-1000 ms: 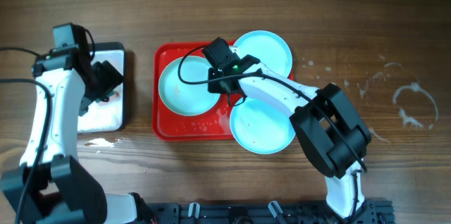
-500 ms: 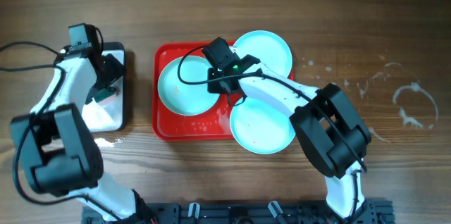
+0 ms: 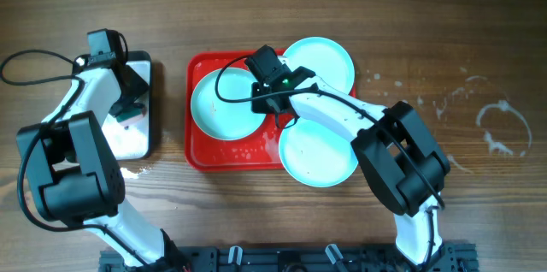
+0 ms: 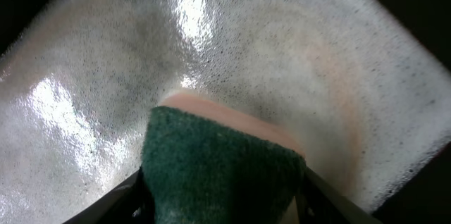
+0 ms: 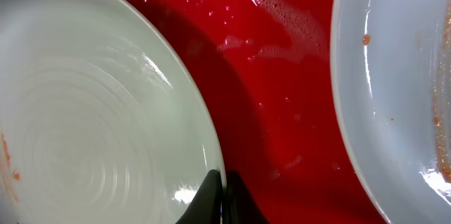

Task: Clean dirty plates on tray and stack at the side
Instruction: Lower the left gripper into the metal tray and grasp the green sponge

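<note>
While the right gripper (image 3: 280, 116) pinches the right-hand rim of the left-hand plate (image 3: 218, 105) on the red tray (image 3: 231, 156), the left gripper (image 3: 128, 111) hangs over the silver pan (image 3: 138, 142) at frame left. Its fingers are closing on a green sponge (image 4: 222, 168) down in the foam. The smeared plate lies right of the sponge across a strip of wooden table (image 3: 171, 15), on the left arm's side. An upper plate (image 3: 325, 58) and a lower plate (image 3: 320, 156) overhang the tray's top and bottom edges.

- Left arm folded back; my left gripper (image 3: 126, 109) points down, closing on a green sponge (image 4: 218, 175).
- Right arm stretched left; my right gripper (image 5: 224, 197) pinches the rim of a plate (image 5: 91, 146).
</note>
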`<state>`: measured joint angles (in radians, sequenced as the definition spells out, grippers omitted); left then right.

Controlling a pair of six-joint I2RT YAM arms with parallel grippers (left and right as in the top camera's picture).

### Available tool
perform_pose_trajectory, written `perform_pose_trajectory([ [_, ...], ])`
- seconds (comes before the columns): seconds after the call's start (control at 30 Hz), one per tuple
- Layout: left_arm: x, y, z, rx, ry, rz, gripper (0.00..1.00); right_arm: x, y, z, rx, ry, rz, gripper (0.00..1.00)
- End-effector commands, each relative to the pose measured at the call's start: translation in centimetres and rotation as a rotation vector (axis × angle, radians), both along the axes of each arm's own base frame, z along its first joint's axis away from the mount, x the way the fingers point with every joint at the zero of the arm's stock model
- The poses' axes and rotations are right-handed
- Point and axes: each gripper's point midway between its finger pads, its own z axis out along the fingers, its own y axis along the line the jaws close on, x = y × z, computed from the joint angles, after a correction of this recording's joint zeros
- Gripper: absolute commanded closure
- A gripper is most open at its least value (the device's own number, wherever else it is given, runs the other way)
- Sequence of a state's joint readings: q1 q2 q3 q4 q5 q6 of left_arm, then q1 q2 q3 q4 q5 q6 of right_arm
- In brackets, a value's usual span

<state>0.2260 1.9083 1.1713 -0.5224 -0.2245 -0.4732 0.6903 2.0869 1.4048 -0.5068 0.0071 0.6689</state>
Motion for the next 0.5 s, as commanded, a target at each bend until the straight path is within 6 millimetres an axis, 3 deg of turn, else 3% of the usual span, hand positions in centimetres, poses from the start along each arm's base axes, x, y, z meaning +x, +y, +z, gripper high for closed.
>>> perform_pose_trajectory([
  [0.0, -1.6, 0.2, -1.6, 0.001, 0.064, 0.015, 0.40, -0.2, 0.2, -1.2, -0.014, 0.020, 0.021, 0.96],
  [0.07, -2.4, 0.0, -2.1, -0.006, 0.091, 0.015, 0.44, -0.2, 0.2, -1.2, -0.013, 0.019, 0.021, 0.96],
  [0.37, -3.6, -0.3, -1.8, -0.016, 0.134, 0.014, 0.96, -0.1, 0.2, -1.2, -0.011, 0.017, 0.020, 0.95],
  [0.47, -3.9, -0.5, 0.1, -0.020, 0.128, 0.012, 0.96, -0.2, 0.2, -1.2, -0.011, 0.018, 0.021, 0.96],
])
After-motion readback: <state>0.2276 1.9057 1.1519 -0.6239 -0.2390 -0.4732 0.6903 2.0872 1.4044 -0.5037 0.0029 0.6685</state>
